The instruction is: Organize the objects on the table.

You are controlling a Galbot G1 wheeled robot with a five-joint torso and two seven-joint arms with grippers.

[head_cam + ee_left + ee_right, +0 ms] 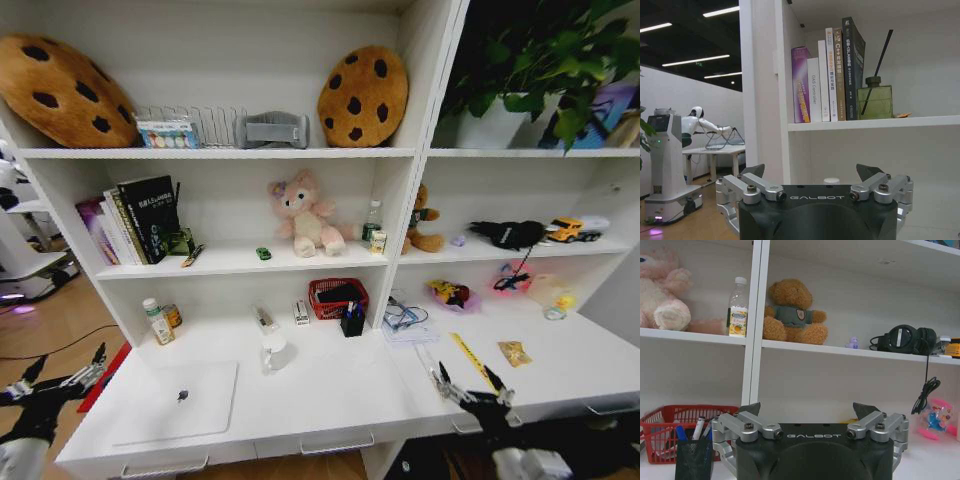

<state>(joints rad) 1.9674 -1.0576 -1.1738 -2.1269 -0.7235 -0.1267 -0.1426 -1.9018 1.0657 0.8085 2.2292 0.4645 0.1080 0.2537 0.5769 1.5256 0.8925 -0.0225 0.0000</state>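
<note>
left gripper [62, 381] hovering off table [330, 385] left end, fingers spread, gripping nothing. silver laptop [180, 402] lying closed just right of it. right gripper [470, 388] hanging over front edge, likewise spread. green toy car [263, 253] sitting on shelf beyond, pens [696, 429] possibly in mesh cup [352, 320].

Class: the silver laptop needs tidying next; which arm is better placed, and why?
Probably the left. The left gripper hangs open beside the table's left end near the laptop; the right gripper sits farther right.

An office-like robot lab: strip lights [687, 61], desks [715, 152], another robot [671, 165].
</note>
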